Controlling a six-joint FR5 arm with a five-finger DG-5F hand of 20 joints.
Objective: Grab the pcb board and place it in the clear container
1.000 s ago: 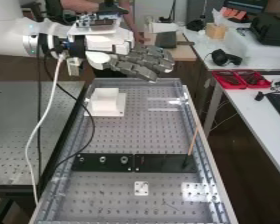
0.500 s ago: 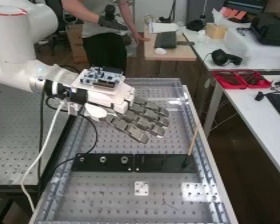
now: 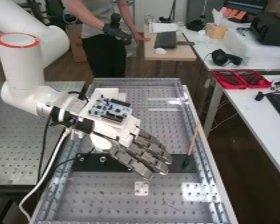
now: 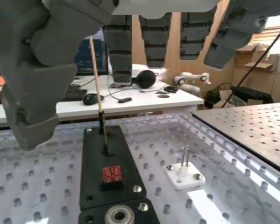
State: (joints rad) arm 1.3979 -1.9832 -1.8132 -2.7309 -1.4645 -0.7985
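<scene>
The hand [image 3: 142, 154] is over the black plate [image 3: 179, 162] in the high view, fingers straight and spread, holding nothing. In the wrist view the hand [image 4: 37, 75] hangs open above the bench. A small red pcb board [image 4: 112, 174] lies on the black plate [image 4: 101, 145], between a thin upright stick and a round metal fitting, apart from the fingers. Pale, see-through edges at the bench's far right may be the clear container [image 3: 165, 109]; I cannot tell its shape.
A thin wooden stick [image 3: 192, 142] rises from the plate's right end. A small white block with metal pins [image 4: 184, 175] stands beside the plate. A white box [image 3: 109, 93] sits behind the wrist. Raised rails [image 3: 209, 167] edge the perforated bench.
The arm has swung the hand down and toward the near end of the bench, from above the far end to over the black plate. Its fingers have stayed straight.
</scene>
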